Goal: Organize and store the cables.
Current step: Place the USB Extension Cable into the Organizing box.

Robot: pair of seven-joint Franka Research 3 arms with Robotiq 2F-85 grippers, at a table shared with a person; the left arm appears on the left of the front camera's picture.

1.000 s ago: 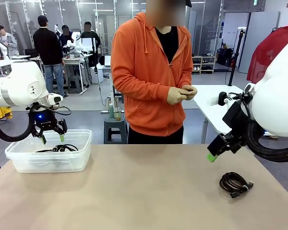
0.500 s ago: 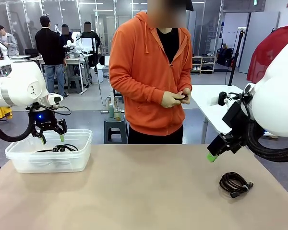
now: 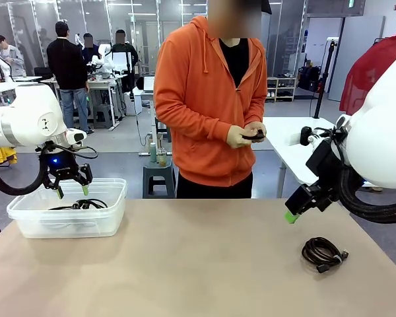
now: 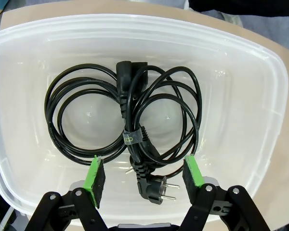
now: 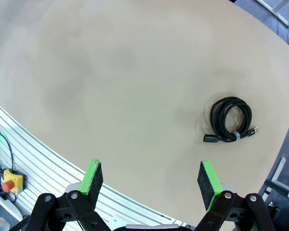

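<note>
We see a coiled cable (image 3: 323, 253) at lower right on the table (image 3: 185, 264), long side left-right, plugs poking right. It's light & floppy, so we'd pinch across the tied loops. A big cable (image 4: 125, 120) sits in the bin (image 3: 26, 218) at left. L gripper (image 4: 143, 174) hangs over it, jaws apart, empty. R gripper (image 5: 151, 177) is wide open, empty too.

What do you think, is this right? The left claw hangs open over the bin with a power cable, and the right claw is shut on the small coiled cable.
No: the right claw is open; the small coiled cable lies on the table, as the right wrist view shows.
</note>
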